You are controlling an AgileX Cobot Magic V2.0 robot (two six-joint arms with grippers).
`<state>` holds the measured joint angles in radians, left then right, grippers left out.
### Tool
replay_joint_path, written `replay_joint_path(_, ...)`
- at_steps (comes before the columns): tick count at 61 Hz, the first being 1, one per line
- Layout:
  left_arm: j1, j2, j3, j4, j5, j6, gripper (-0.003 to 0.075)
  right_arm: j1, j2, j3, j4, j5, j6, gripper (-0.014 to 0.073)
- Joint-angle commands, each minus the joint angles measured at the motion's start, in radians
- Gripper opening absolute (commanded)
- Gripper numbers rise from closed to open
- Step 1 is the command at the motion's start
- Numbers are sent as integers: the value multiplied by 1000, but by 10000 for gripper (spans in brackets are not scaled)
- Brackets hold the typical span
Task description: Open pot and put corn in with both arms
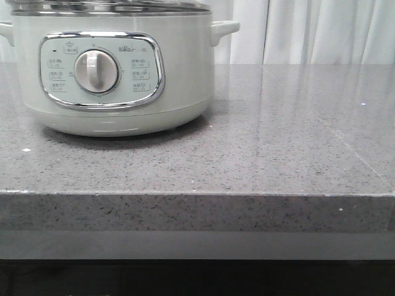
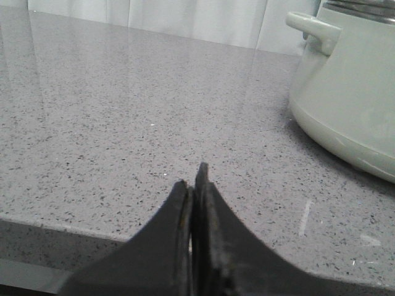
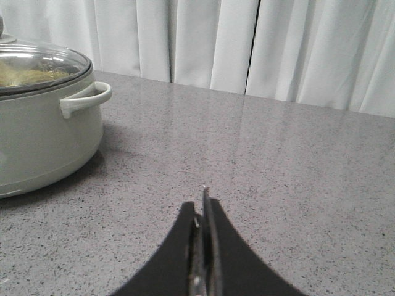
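Observation:
The pale grey-green pot (image 1: pixel 179 80) stands at the back left of the counter, its dial panel (image 1: pixel 96 71) facing me and its lid on. It also shows in the left wrist view (image 2: pixel 345 105) and the right wrist view (image 3: pixel 43 135), where the glass lid (image 3: pixel 37 65) has something yellowish under it that I cannot make out. The corn is out of view. My left gripper (image 2: pixel 194 176) is shut and empty, low over the counter beside the pot. My right gripper (image 3: pixel 200 200) is shut and empty, on the pot's other side. Neither gripper shows in the front view.
The grey speckled stone counter (image 1: pixel 278 142) runs to a front edge (image 1: pixel 197 194) close to me. A white curtain (image 1: pixel 308 31) hangs behind it. The pot's side handles (image 2: pixel 311 28) (image 3: pixel 86 98) stick out toward each gripper.

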<state>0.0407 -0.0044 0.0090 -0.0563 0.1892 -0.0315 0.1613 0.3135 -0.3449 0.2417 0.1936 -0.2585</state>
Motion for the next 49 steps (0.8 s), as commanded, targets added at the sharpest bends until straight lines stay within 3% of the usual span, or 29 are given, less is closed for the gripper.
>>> replay_joint_path(1,3,-25,-3,-1,-78,-5,-18,-5,5,-27,-6,-76,-13,-67)
replay_joint_path(7,3,-25,-3,-1,-78,-5,-18,-5,3,-2,-22,-97,-13,-67)
replay_joint_path(19,3,-25,-3,-1,-78,-5,-18,-6,-85,149,-223,-144,92,-67)
replay_joint_path(32,3,-25,-3,-1,-78,-5,-18,-45,-261,325,-191,-142,96,-67)
replay_joint_path(49,3,-25,-3,-1,-78,-5,-18,-97,-345,371,-114,-128,96,-67)
